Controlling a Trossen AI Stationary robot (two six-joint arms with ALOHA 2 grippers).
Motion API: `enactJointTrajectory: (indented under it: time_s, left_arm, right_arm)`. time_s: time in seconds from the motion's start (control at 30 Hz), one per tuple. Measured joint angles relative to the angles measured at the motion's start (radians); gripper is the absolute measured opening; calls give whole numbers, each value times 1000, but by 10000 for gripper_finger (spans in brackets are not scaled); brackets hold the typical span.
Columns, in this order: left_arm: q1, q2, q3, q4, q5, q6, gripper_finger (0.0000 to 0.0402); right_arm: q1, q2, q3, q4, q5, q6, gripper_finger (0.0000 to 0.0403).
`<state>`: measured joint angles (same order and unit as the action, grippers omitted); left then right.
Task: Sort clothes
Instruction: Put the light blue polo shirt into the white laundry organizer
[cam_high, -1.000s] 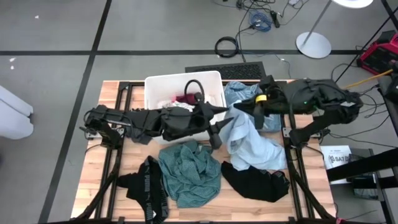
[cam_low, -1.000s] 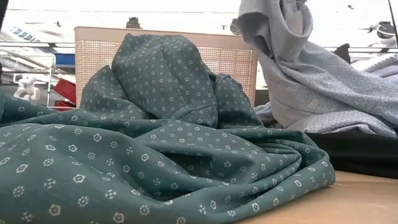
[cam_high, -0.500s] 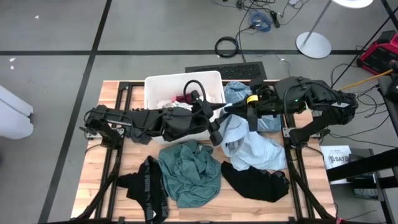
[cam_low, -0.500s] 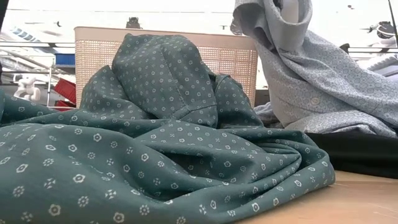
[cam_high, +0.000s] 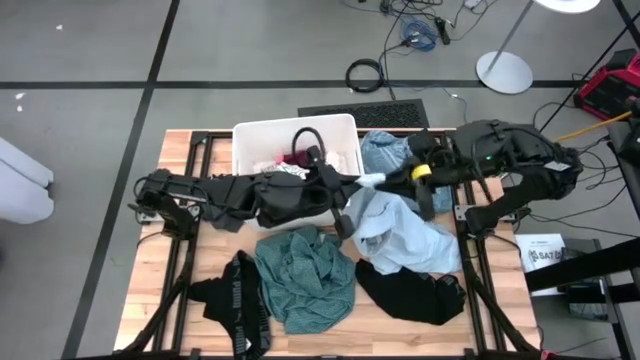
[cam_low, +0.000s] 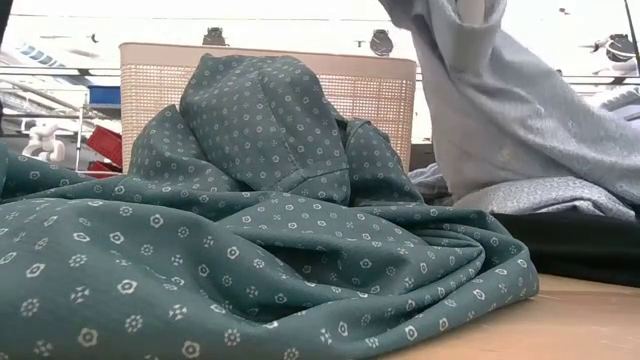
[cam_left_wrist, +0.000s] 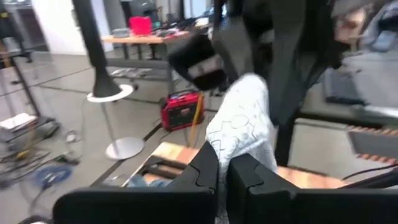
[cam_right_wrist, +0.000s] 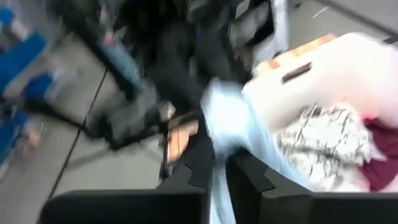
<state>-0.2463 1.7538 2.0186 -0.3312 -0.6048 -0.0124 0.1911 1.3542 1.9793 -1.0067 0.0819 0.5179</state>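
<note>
A light blue shirt (cam_high: 410, 235) is raised at its top end over the table's middle, its lower part heaped on the table (cam_high: 180, 300). My left gripper (cam_high: 352, 195) reaches in from the left and is shut on that top end. My right gripper (cam_high: 378, 180), coming from the right, also has the cloth between its fingers. A teal-green garment (cam_high: 305, 275) lies heaped near the front. A black garment with white lettering (cam_high: 235, 300) lies at its left, a plain black one (cam_high: 410, 290) at its right. White-grey patterned cloth (cam_right_wrist: 323, 143) and dark red cloth (cam_right_wrist: 385, 137) lie in the white bin (cam_high: 260, 135). My left gripper pinches a bunched fold of the shirt's raised end (cam_left_wrist: 239, 124) between its two fingers, which come level from the table's left. The cloth sticks out past the fingertips; the rest hangs down to the table. My right gripper has a strip of the same raised end (cam_right_wrist: 217, 124) between its fingers (cam_right_wrist: 202, 165), slanting down from the right. The picture is blurred, so the layers cannot be told.
A second blue garment (cam_high: 385, 150) lies at the far right beside the bin. In the low view the teal heap (cam_low: 250, 200) fills the near table, with the bin's wall (cam_low: 150, 70) behind it. Bare wood shows at the front corners.
My left gripper has shut on the shirt's raised end and risen slightly. My right gripper went toward the left arm, then drew back right and rolled its wrist. The shirt's upper part has been drawn up straighter; its lower part stays on the table.
</note>
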Motion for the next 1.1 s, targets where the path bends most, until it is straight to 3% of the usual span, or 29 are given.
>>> enactJointTrajectory:
  time_s: [0.2,0.33,0.43,0.53,0.7,0.83,1.0,1.1]
  left_arm:
    - [-28,-2,62,-8,-15,-8,8]
    - [-32,-2,95,-4,-106,-8,8]
    - [-31,-2,117,-3,-130,-7,8]
    - [-20,-2,119,-2,-137,-8,8]
    - [-7,-2,119,-10,-165,-8,8]
    - [-4,-2,119,-13,-165,-9,8]
    - [0,-2,119,-25,-165,-11,8]
    - [5,-2,119,-28,-162,-11,8]
  right_arm:
    - [1,-65,0,-187,-38,-123,105]
    - [23,-125,0,-431,-12,-36,141]
    - [128,-174,-62,-573,105,93,147]
    - [260,-257,-248,-458,154,175,144]
    - [436,-361,-674,-96,243,227,140]
    - [456,-358,-981,193,279,212,140]
    - [413,-316,-1145,467,328,171,139]
    - [394,-289,-1153,480,425,130,139]
